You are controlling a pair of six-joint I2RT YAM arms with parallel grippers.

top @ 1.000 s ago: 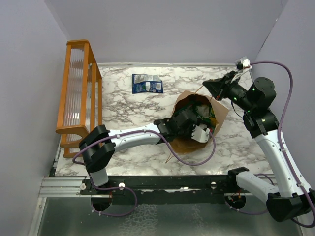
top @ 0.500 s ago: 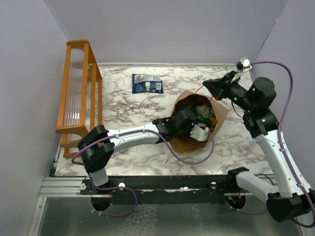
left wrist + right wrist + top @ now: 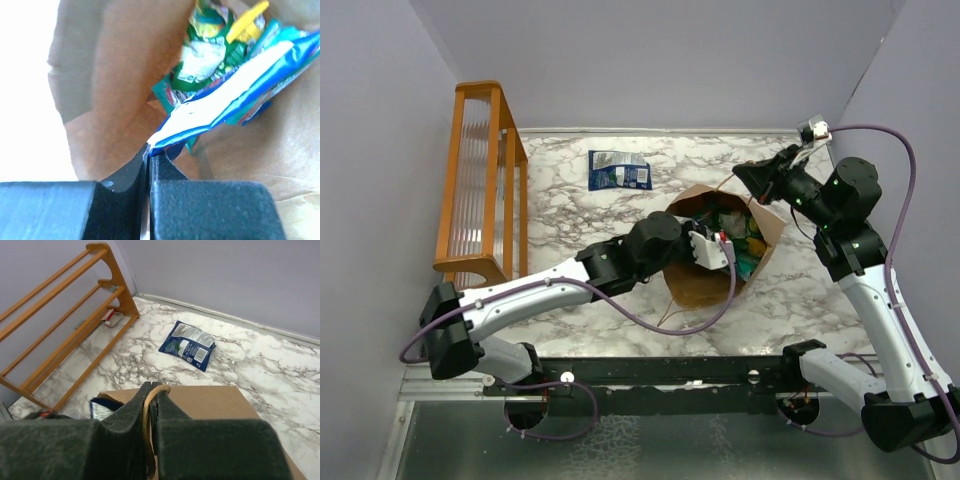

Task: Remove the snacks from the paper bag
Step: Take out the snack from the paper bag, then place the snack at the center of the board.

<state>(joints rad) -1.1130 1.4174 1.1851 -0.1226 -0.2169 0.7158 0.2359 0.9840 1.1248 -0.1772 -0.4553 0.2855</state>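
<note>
Marble table (image 3: 570,220), lilac walls (image 3: 670,60); left tool (image 3: 149,154) clamps a blue packet (image 3: 235,97), right tool (image 3: 150,390) a bag handle (image 3: 145,425).

One bag (image 3: 692,286). One blue packet (image 3: 619,170) lies near the far edge; at least three more packets (image 3: 235,95) show inside the bag. One rack (image 3: 470,195).

We note bag (image 3: 705,285) plain kraft brown, handle (image 3: 159,386) tan. Inside we see blue packet (image 3: 235,95) with white face; green packet (image 3: 207,40) with yellow and white print; teal packet (image 3: 161,91) with red print. Loose packet (image 3: 619,170) dark blue, white and green label. Table (image 3: 570,215) white marble, grey veining. Rack (image 3: 448,215) orange. Cables (image 3: 905,200) purple. Walls (image 3: 670,60) pale lilac-grey.
</note>
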